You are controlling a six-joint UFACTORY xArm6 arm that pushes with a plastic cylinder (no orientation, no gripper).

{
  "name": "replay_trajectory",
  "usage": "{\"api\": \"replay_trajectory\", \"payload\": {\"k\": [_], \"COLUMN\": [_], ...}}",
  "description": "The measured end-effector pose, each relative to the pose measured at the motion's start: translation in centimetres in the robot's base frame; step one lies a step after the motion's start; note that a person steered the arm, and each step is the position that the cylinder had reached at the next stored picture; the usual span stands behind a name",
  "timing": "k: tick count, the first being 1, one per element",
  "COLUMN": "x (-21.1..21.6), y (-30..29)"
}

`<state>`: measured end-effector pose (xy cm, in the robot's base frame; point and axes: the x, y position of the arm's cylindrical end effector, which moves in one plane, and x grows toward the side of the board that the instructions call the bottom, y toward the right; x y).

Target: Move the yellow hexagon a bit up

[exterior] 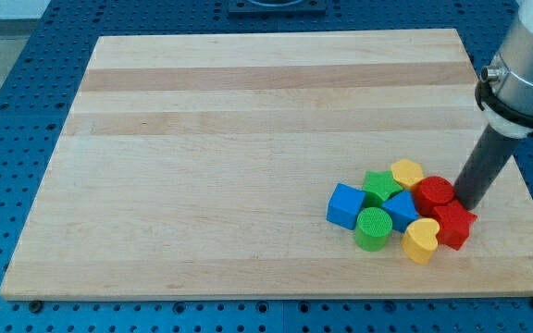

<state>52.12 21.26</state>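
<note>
Camera view: our tip (465,202), a bare rod with no fingers, touches the red cylinder (434,192) from the view's right; the yellow hexagon (406,173) tops our lower-right cluster.

Wooden board (248,139): 8 small blocks clustered at view's lower right. Yellow hexagon (406,172) at cluster top, touching green star (380,186) and red cylinder (434,193). My tip (466,202) beside red cylinder, view's right.

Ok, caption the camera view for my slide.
My tip beside the red cylinder, right of the cluster holding the yellow hexagon.
</note>
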Motion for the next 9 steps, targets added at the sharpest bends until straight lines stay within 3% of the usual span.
{"api": "replay_trajectory", "payload": {"k": [5,7,9], "x": [1.1,-3.2,-5.0], "y": [1.4,-8.5,-9.9]}}
